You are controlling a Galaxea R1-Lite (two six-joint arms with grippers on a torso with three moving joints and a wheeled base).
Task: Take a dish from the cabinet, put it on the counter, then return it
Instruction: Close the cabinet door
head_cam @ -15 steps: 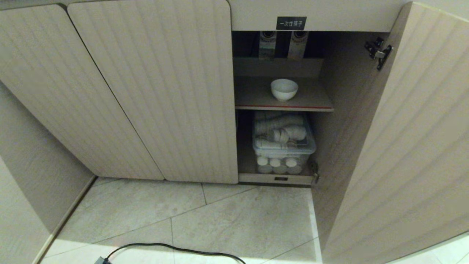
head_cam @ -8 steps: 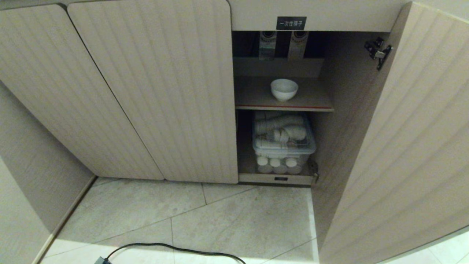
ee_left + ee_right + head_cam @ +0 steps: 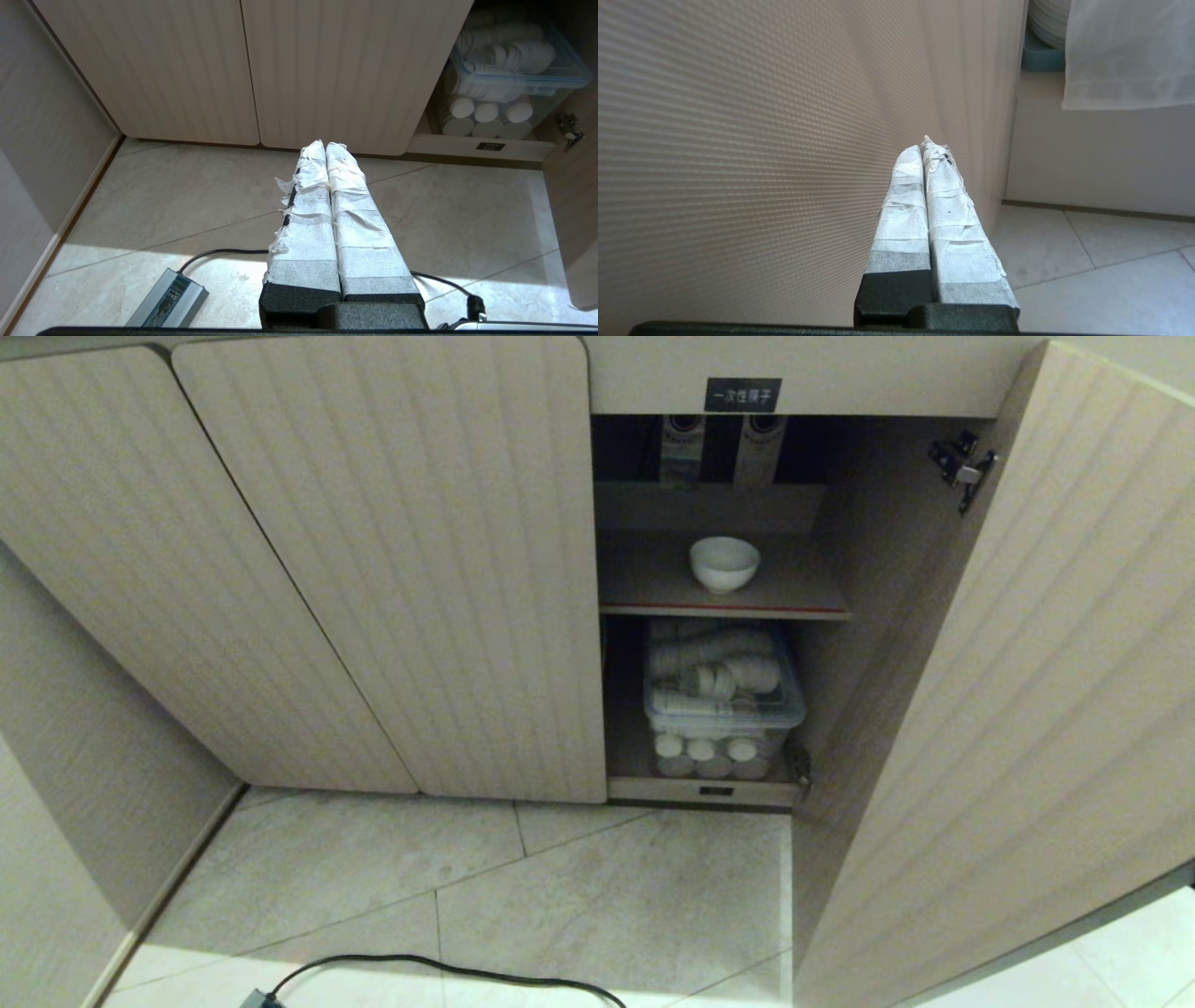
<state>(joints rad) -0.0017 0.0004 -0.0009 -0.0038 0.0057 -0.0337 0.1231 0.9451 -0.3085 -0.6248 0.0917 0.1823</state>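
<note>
Cabinet door (image 3: pixel 1027 691) stands swung wide, exposing the bowl (image 3: pixel 724 563), upright and alone on the upper shelf (image 3: pixel 653 588). Right gripper (image 3: pixel 927 148), fingers pressed together and empty, sits just beside the door's outer face, probably pushing it. Left gripper (image 3: pixel 325 148) parked over floor, fingers together.

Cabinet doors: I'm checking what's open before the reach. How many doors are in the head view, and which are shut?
3. Two shut doors on the left; one open door swung out on the right, beside the bowl on its shelf. Others may lie outside the picture.
</note>
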